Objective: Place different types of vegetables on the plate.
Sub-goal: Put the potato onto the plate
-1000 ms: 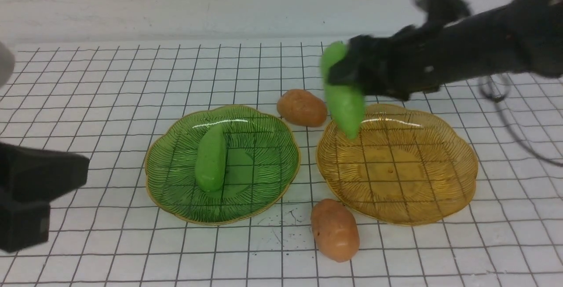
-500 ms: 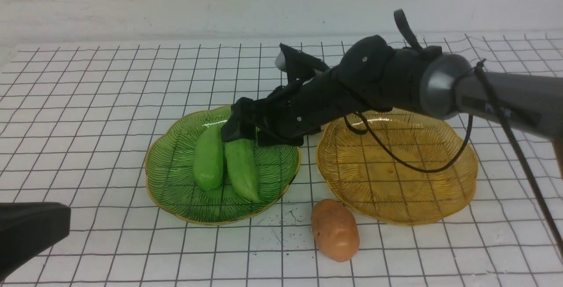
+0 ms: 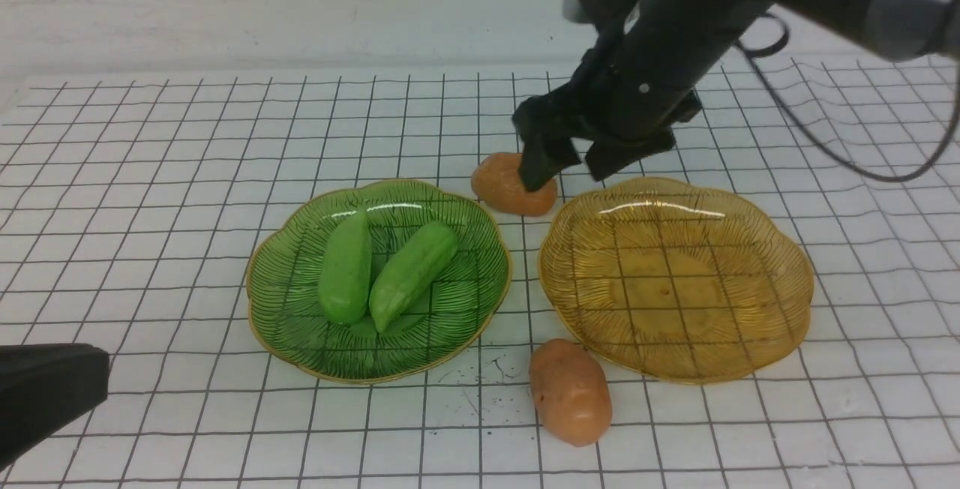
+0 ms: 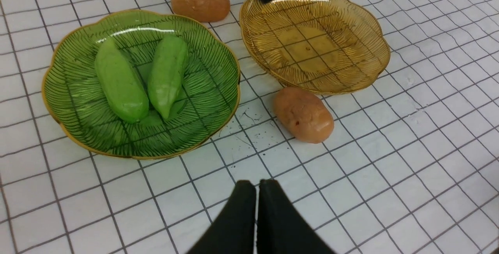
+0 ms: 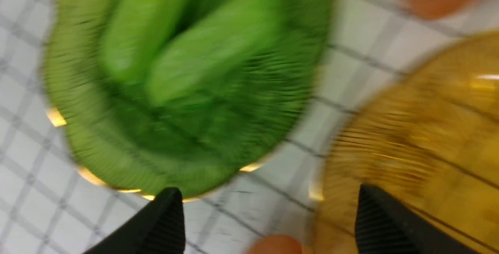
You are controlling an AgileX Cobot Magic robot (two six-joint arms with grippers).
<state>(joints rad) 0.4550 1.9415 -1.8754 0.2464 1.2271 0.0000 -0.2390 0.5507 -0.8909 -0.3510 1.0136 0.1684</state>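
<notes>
Two light-green cucumber pieces (image 3: 345, 268) (image 3: 412, 273) lie side by side on the green plate (image 3: 472, 279). The amber plate (image 3: 675, 279) holds nothing. One orange-brown potato (image 3: 506, 187) rests behind the gap between the plates, another potato (image 3: 570, 391) in front of it. My right gripper (image 3: 571, 170) hangs open and empty high over the gap between the plates. In the blurred right wrist view its fingers (image 5: 163, 223) stand wide apart. My left gripper (image 4: 257, 186) is shut and empty, high over the mat at the near left.
A white mat with a dark grid (image 3: 187, 136) covers the table. The right arm's black cable (image 3: 847, 163) loops over the far right of the mat. A pale wall (image 3: 300, 9) closes the back.
My right gripper let go of the second cucumber on the green plate, then rose and pulled back right to above the gap between the plates. The left gripper moved a short way.
</notes>
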